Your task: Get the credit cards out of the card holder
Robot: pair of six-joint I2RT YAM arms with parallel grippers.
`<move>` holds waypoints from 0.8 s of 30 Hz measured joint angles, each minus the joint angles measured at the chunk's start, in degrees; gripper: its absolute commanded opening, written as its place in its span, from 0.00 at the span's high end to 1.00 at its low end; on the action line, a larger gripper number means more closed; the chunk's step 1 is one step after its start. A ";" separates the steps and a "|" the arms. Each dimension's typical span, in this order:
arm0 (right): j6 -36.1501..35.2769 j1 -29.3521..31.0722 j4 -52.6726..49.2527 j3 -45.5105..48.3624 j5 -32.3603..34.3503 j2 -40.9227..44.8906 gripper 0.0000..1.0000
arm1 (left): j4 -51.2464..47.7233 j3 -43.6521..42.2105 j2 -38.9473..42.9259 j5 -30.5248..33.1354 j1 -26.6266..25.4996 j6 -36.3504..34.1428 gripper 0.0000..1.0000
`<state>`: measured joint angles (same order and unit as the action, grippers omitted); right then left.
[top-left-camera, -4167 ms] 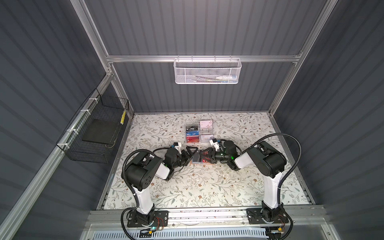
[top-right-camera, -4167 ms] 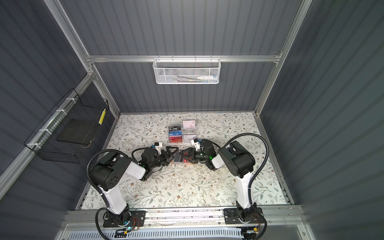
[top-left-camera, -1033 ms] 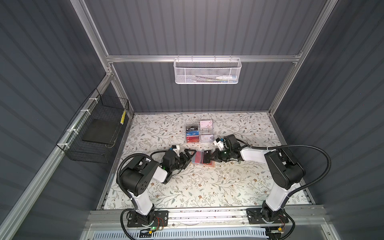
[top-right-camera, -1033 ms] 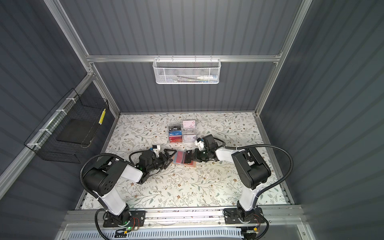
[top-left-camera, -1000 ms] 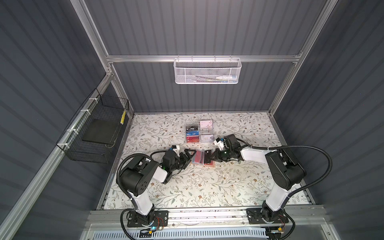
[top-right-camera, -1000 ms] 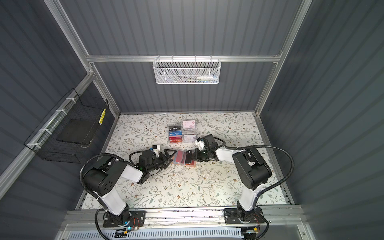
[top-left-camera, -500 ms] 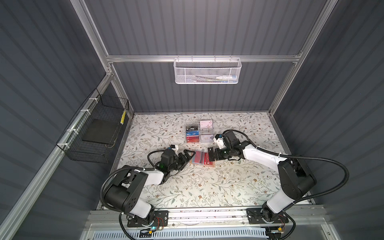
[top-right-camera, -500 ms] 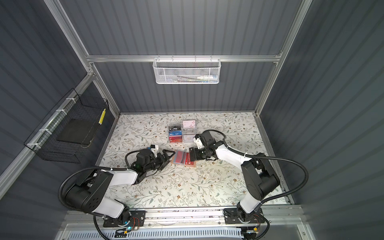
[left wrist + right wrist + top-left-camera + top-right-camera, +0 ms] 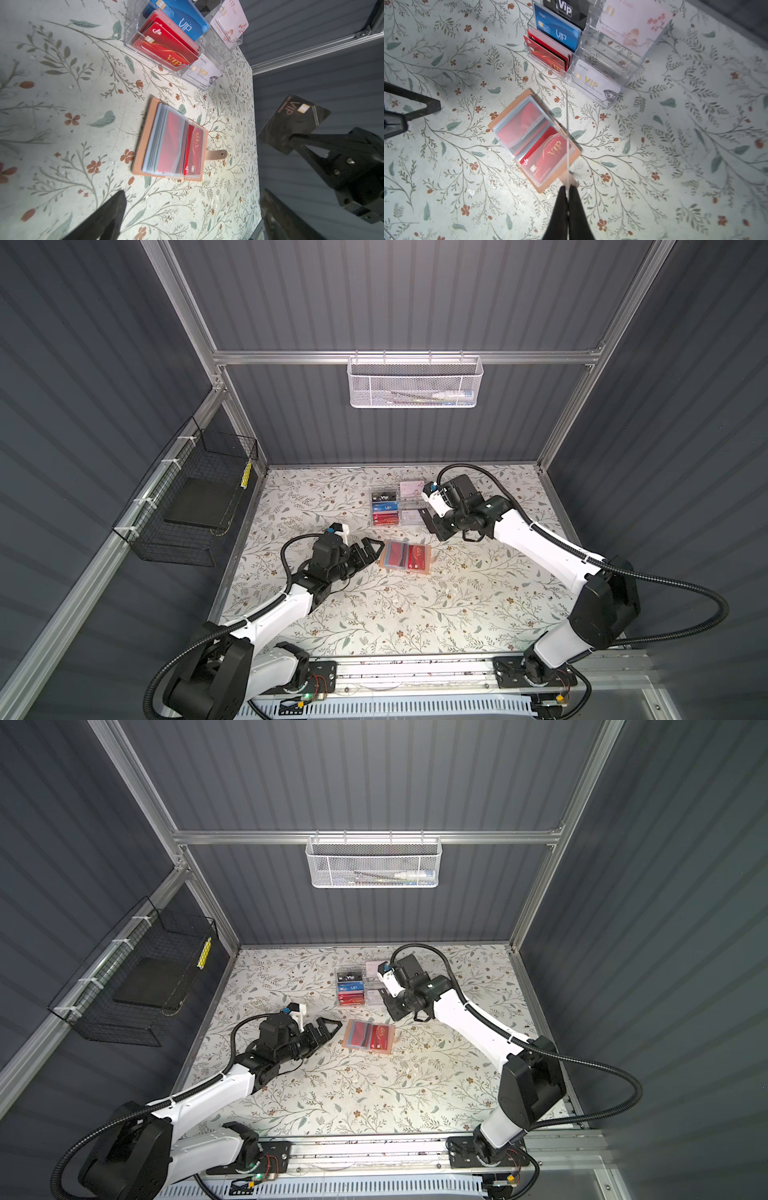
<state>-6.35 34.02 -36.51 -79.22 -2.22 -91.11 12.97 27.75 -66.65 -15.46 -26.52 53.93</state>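
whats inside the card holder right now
In the card holder, two red cards show through the top clear sleeves, one lettered VIP. Sleeves stacked underneath are covered, so their contents can't be seen.

The left arm reaches forward, low and nearly level, and the left end effector (image 9: 371, 548) has its jaws spread wide with nothing between them. The right arm stretches far out with its wrist bent downward. The right end effector (image 9: 291, 138) is pinched tight on a black card (image 9: 292, 120), held in the air.
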 measured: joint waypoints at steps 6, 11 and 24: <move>-16.00 0.92 -5.44 -7.74 2.29 -1.18 1.00 | -4.22 1.68 1.14 0.96 0.02 -1.99 0.00; -28.55 1.18 -9.38 -14.99 5.07 -6.19 1.00 | -6.78 4.20 1.14 1.62 0.02 -3.02 0.00; -44.37 1.20 -21.00 -47.45 6.29 -29.07 1.00 | -6.08 10.78 -6.36 -3.65 8.55 -3.19 0.00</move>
<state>-50.72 35.22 -57.52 -126.67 4.08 -120.18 6.90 38.52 -73.01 -19.11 -17.98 50.74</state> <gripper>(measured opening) 0.050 0.998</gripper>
